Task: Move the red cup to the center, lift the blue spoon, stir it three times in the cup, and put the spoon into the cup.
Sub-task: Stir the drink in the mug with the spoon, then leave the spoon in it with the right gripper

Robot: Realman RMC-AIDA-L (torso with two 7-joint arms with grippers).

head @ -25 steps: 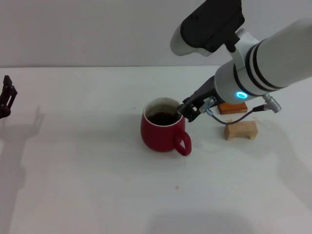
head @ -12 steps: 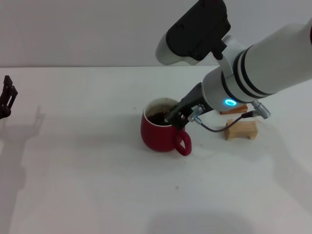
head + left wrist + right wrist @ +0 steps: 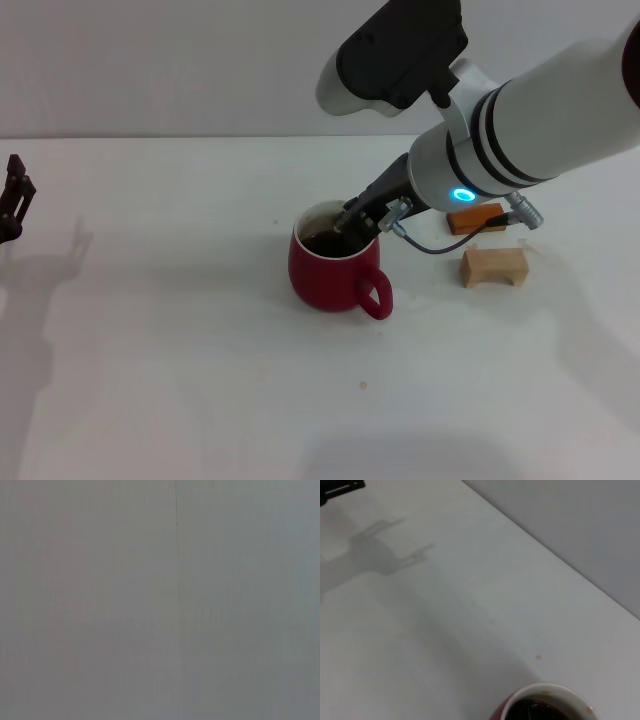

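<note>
The red cup stands upright near the middle of the white worktop, its loop handle turned toward about 4 o'clock and dark liquid showing inside its white interior. The right hand reaches in from 2 o'clock and hangs over the cup's rim on that side, its dark tip right at the mouth of the cup. Its fingers are nearly closed on something, but what it is cannot be told from here (the tip is a dark mass against the dark liquid). The blue spoon cannot be made out in any view.

In the right wrist view the cup's rim and liquid show at the edge of the picture, with bare worktop beyond.

At about 3 o'clock from the cup lies a light wooden block, and just past it, partly covered by the arm, an orange-brown flat block; both sit apart from the cup.

The left hand is parked at the far 9 o'clock edge of the worktop, well apart from everything; its fingers are open.
</note>
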